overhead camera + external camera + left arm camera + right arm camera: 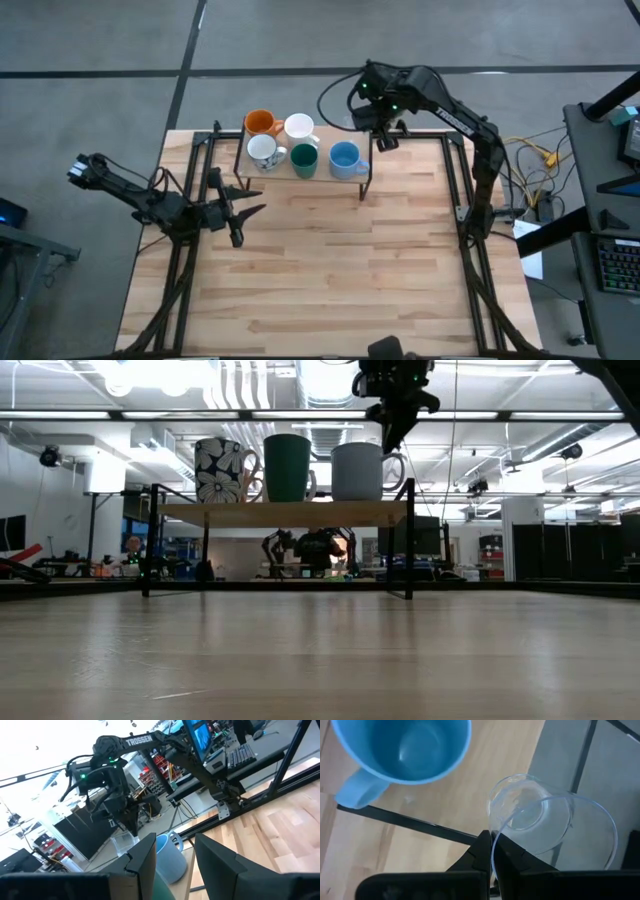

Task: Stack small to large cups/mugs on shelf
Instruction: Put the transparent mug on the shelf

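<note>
Above the shelf's [300, 176] far right corner, the right end effector [492, 851] is pinching the rim of a clear glass [552, 822], just beside the light blue mug [345, 158]. Four other mugs are sitting on the shelf. Over the desk's [340, 270] left side, the left end effector [247, 200] is hanging released, seemingly empty.

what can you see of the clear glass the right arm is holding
The clear glass is a see-through, handle-less tumbler with a round base and wider rim, empty. The right pincer is shut on its rim, one finger inside and one outside. It hangs tilted above the shelf's far right corner, next to the light blue mug, touching nothing else.
</note>
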